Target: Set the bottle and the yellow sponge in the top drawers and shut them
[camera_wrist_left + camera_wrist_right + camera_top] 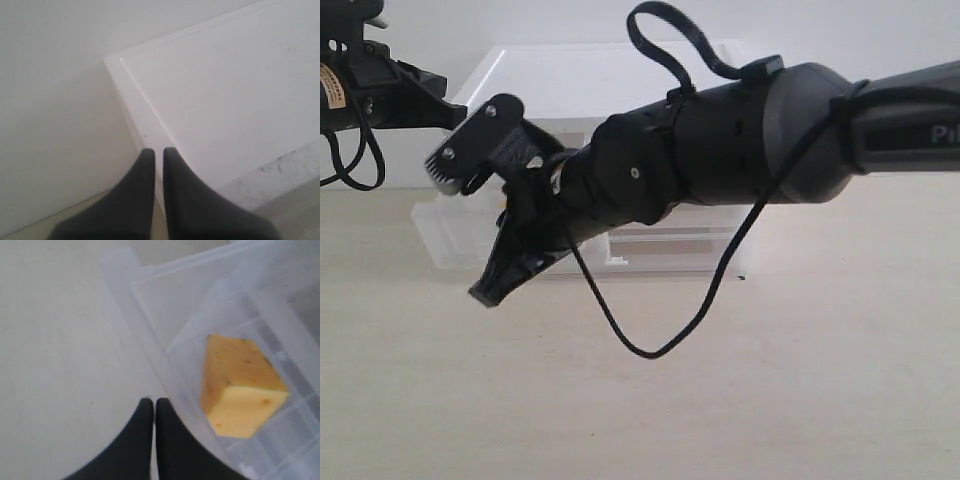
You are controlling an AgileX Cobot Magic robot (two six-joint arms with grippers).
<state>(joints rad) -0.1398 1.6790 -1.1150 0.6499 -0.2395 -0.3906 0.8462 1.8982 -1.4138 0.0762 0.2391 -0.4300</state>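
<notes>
The right claw [154, 406], clenched and empty, sits outside the open drawer [142, 335]; the sponge [239, 387] lies inside, at its one o'clock. The left claw [158, 155] is clenched too.

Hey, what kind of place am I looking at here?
Probably a robotics lab or test bench rather than a home: a black cabled robot arm over a bare pale table, a plain white wall, and a small cabinet with a yellow sponge in its clear plastic drawer.
</notes>
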